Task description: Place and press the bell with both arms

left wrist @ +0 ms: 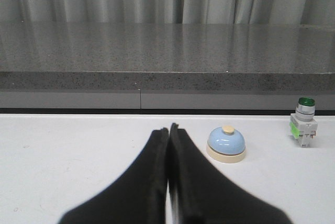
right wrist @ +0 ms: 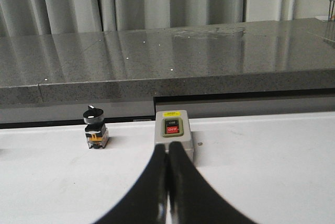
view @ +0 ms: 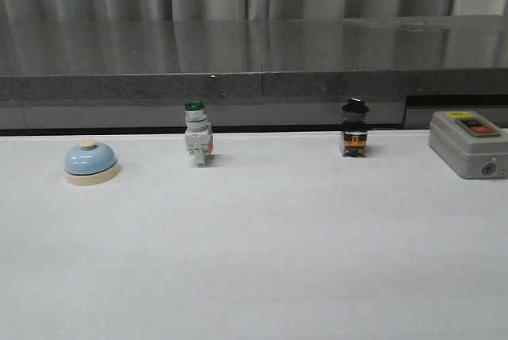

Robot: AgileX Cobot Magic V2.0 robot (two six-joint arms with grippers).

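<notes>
The light-blue dome bell (view: 91, 162) with cream base and cream button stands on the white table at the far left. It also shows in the left wrist view (left wrist: 226, 144), just beyond and to one side of my left gripper (left wrist: 168, 130), which is shut and empty. My right gripper (right wrist: 167, 147) is shut and empty, its tips in front of the grey switch box (right wrist: 174, 133). Neither arm shows in the front view.
A green-capped white push-button switch (view: 198, 134) and a black-knobbed switch (view: 354, 128) stand along the table's back edge. The grey on/off box (view: 470, 143) sits at the far right. A dark stone ledge (view: 254, 58) runs behind the table.
</notes>
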